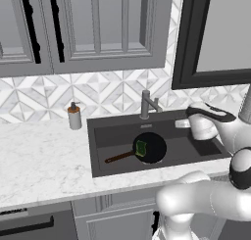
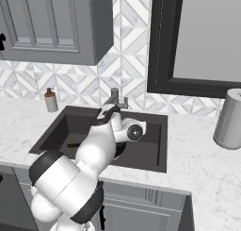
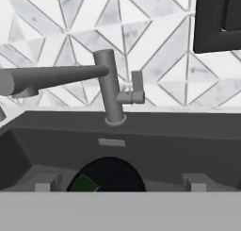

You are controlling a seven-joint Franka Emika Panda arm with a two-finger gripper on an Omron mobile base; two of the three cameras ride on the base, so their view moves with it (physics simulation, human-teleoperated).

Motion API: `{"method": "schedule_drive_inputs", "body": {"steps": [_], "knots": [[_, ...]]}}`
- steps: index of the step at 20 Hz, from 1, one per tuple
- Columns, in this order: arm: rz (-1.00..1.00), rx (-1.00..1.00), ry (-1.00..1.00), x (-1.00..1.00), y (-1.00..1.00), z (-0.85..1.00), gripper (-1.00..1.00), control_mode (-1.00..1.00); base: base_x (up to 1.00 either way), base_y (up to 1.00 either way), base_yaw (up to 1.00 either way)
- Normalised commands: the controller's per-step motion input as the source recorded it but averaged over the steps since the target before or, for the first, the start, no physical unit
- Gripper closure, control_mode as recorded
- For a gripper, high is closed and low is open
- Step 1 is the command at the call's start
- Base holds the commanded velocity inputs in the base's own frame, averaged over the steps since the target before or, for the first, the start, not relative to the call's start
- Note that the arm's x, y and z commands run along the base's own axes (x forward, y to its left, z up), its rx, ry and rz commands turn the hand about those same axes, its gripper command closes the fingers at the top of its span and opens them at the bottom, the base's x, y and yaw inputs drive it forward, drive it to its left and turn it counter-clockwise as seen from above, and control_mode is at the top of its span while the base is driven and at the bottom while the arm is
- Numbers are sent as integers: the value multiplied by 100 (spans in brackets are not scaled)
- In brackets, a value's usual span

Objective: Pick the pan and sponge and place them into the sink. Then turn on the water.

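Pan [image 1: 152,147] flat on the floor of the sink [image 1: 98,136], near the middle, handle stretched toward the sink's left wall. Sponge [image 1: 141,148] lying inside the pan, on its left part, by the handle's root. Both seen again at the bottom of the hand view: black round of pan [image 3: 115,173] with a green corner of sponge [image 3: 85,184] on it.

Faucet [image 1: 146,105] upright at the sink's back edge, on the counter [image 1: 44,156] strip before the tiled wall; in the hand view, spout [image 3: 52,77] swung left over the sink, lever [image 3: 134,89] on the right of the post. No stream falling from the spout.

Gripper [image 1: 182,123] over the sink's back right part, level with the faucet base and just right of it; jaws wide apart, holding nothing, tips [image 3: 43,185] low in the hand view.

Soap bottle [image 1: 74,116] on the counter at the sink's back left corner. Grey cylinder [image 2: 229,118] on the counter well right of the sink. Cabinets [image 1: 73,28] above, dark window frame [image 2: 197,41] to the right.
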Motion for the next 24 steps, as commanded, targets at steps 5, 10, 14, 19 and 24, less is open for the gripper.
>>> {"method": "schedule_drive_inputs", "body": {"steps": [5, 10, 14, 19, 24], "knots": [[4, 0, -1, 42, -9, -7, -100, -100, 0, 0, 0], [3, 0, -3, 37, -15, -12, -100, -100, 0, 0, 0], [4, 0, -11, 47, -10, -13, -100, -100, 0, 0, 0], [0, 0, -15, 43, 0, 0, -100, -100, 0, 0, 0], [0, 0, -11, 36, 0, -6, -100, -100, 0, 0, 0]]}}
